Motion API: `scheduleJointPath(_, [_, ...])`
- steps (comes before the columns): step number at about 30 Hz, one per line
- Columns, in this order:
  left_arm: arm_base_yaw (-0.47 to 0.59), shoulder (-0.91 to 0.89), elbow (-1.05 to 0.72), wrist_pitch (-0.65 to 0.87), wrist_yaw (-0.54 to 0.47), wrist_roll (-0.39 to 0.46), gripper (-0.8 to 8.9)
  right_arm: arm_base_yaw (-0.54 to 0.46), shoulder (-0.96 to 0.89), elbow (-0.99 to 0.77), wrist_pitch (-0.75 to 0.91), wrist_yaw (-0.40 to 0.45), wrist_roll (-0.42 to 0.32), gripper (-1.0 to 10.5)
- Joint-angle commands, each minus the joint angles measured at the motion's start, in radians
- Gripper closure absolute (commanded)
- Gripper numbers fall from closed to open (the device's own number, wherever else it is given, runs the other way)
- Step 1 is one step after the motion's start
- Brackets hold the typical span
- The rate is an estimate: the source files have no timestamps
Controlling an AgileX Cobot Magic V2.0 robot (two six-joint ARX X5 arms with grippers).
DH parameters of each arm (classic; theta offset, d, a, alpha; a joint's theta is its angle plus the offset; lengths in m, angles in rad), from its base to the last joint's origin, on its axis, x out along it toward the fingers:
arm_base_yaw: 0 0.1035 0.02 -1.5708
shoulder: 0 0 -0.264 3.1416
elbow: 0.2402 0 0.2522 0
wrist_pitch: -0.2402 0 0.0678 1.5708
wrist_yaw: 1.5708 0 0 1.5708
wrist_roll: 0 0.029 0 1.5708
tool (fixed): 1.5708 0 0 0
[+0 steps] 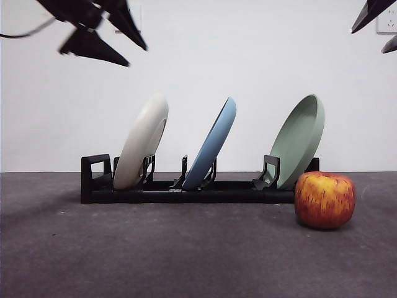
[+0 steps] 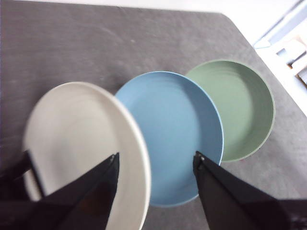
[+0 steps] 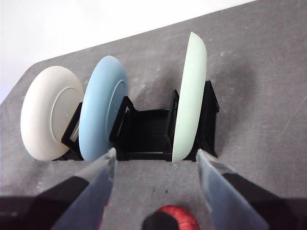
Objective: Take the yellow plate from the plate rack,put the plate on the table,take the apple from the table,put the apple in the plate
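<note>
Three plates lean in the plate rack [image 1: 186, 189]; one apple [image 1: 324, 200].

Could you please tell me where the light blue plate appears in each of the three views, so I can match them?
Front view: light blue plate leans in the plate rack's middle slot.
Left wrist view: light blue plate at centre, face-on.
Right wrist view: light blue plate seen from behind, left of centre.
Shared landmark: it always sits between the yellow plate and the sage green plate.
</note>
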Motion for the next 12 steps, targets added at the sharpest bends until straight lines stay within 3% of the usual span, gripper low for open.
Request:
scheduleJointPath(1, [-0.027,0.066,0.036,-0.003,-0.01,0.02,5.54,0.002,0.002,0.005,0.002,-0.002,-0.008,6.6])
scheduleJointPath(6, [-0.065,0.12,0.046,0.0,-0.108,0.022,5.55,0.002,0.002,0.005,0.002,-0.002,-0.008,6.6])
scheduleJointPath(12, [-0.082,0.156,0.046,-0.002,-0.132,0.024,5.62,0.002,0.002,0.005,0.002,-0.001,-0.008,6.6])
